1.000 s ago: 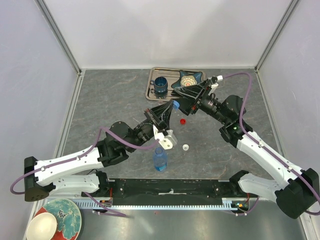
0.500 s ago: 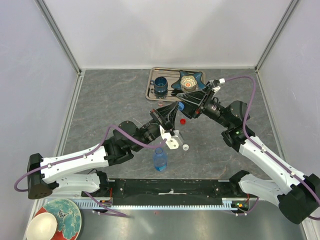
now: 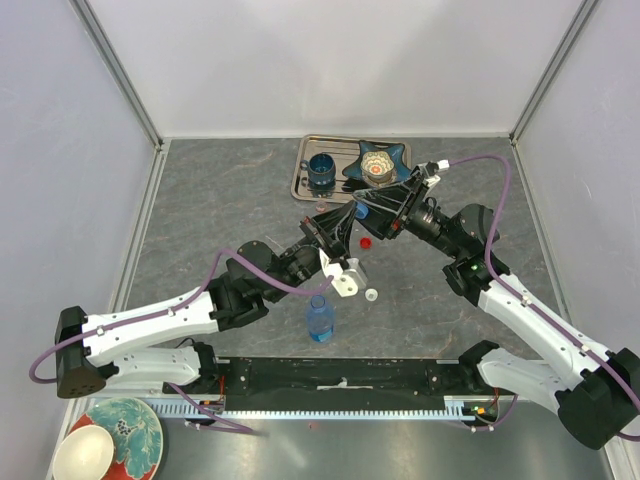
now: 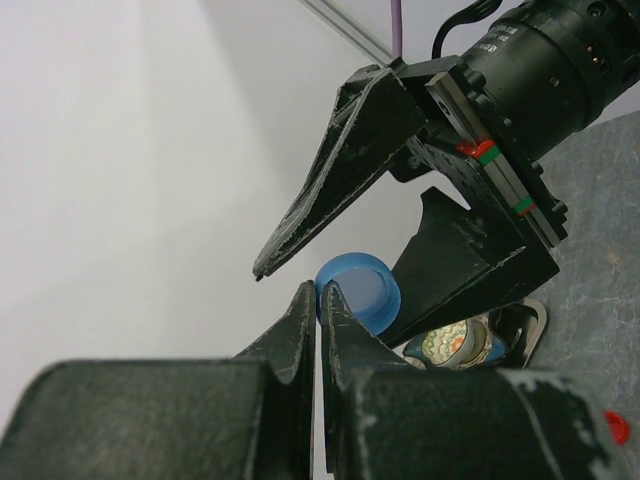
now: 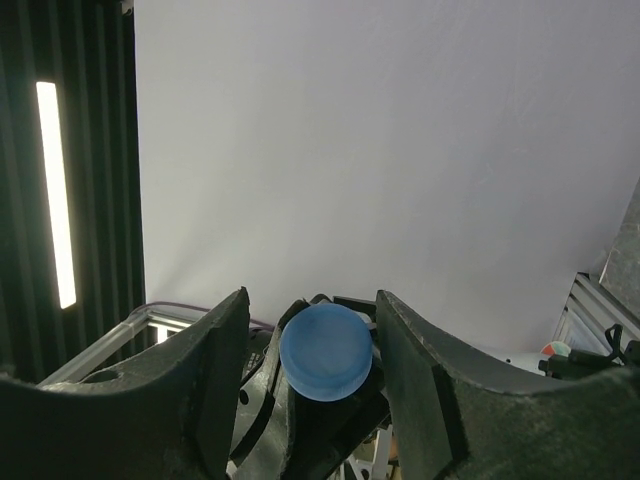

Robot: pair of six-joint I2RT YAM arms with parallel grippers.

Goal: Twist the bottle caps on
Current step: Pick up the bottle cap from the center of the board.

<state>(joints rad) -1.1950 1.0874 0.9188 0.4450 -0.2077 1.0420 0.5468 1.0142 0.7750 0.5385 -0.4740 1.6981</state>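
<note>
**Holding blue cap between two grippers**

Above the table (image 3: 220, 200), the left gripper (image 4: 315, 297) is pinched tight on the rim of the blue cap (image 4: 358, 300). The right gripper (image 5: 312, 300) straddles that cap with its fingers apart. The bottle (image 3: 320, 318) stands near the arm bases, its label too small to read. The red cap (image 3: 366, 241) and white cap (image 3: 371, 294) lie on the table.

Overhead, just a sliver of the blue cap (image 3: 358, 210) peeks out; at seven o'clock, plate (image 3: 135, 425) and bowl (image 3: 80, 455) sit cut off.
</note>
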